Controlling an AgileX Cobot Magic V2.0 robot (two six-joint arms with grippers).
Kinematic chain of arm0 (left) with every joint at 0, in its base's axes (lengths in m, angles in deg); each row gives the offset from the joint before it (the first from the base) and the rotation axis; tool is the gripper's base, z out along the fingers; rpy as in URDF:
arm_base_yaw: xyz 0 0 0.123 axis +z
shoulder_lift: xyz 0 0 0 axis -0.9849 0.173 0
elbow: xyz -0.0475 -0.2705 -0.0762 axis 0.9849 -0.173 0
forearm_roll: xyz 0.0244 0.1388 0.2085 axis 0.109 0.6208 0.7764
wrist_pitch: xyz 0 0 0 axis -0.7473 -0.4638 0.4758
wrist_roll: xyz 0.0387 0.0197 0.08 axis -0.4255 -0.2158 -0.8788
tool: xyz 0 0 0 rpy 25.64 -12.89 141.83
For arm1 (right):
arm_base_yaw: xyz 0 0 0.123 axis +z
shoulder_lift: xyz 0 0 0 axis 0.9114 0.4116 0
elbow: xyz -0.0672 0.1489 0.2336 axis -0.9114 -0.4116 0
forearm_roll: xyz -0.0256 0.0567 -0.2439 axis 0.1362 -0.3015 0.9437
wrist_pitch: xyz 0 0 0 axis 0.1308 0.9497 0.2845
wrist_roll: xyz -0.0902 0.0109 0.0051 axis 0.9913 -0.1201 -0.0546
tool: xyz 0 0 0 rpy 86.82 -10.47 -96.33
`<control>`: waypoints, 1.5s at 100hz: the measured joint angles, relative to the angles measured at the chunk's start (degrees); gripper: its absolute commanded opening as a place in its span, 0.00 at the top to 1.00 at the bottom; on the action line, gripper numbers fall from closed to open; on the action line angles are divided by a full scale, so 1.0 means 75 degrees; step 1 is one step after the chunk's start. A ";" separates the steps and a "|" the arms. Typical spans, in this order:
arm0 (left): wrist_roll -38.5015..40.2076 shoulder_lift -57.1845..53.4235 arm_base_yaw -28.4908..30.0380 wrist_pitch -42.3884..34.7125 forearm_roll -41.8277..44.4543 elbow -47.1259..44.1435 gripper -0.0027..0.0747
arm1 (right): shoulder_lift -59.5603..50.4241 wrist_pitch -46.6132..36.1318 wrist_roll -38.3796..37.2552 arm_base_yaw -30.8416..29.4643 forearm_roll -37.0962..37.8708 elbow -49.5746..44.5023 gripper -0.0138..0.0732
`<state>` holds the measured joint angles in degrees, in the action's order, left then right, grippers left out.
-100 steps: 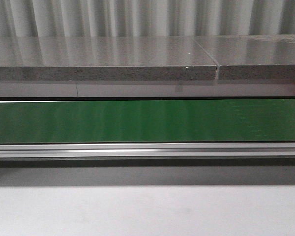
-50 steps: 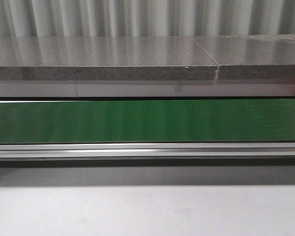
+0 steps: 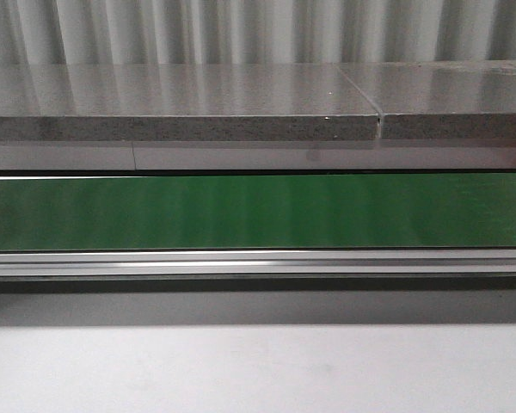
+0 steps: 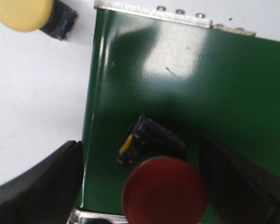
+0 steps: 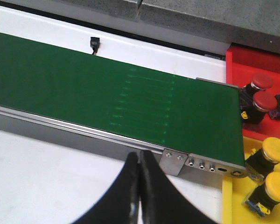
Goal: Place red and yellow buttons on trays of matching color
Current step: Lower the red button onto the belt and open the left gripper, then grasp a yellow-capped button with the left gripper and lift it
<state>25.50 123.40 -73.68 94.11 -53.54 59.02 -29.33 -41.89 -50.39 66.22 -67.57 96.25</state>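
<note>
In the left wrist view a red button (image 4: 163,193) lies on its side on the green belt (image 4: 200,84), showing its red mushroom cap and black body. My left gripper (image 4: 140,182) is open, one black finger on each side of it. A yellow button (image 4: 21,13) lies on the white table beside the belt. My right gripper (image 5: 139,163) is shut and empty over the white table near the belt's end. The red tray (image 5: 235,60) holds red buttons (image 5: 266,100). The yellow tray (image 5: 227,200) holds yellow buttons (image 5: 276,149). The front view shows no gripper or button.
The green conveyor belt (image 3: 258,211) runs across the front view with an aluminium rail (image 3: 258,262) on its near side. A grey slab shelf (image 3: 181,127) stands behind it. White table (image 3: 258,370) lies in front. Both trays sit past the belt's end bracket (image 5: 173,162).
</note>
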 measured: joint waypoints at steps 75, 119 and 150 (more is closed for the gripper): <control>0.1807 0.0544 0.1449 -0.0278 -0.0121 0.1214 0.30 | 0.0000 0.0000 0.0000 0.0000 0.0000 0.0000 0.92; 0.3606 0.1746 0.1636 -0.0242 -0.0862 0.1728 0.30 | 0.0000 0.0000 0.0000 0.0000 0.0000 0.0000 0.92; 0.3756 0.2688 0.1636 -0.0024 -0.0933 0.2518 0.30 | 0.0000 0.0000 0.0000 0.0000 0.0000 0.0000 0.92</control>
<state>53.67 143.56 -61.42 93.93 -60.54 77.90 -29.33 -41.89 -50.39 66.22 -67.57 96.25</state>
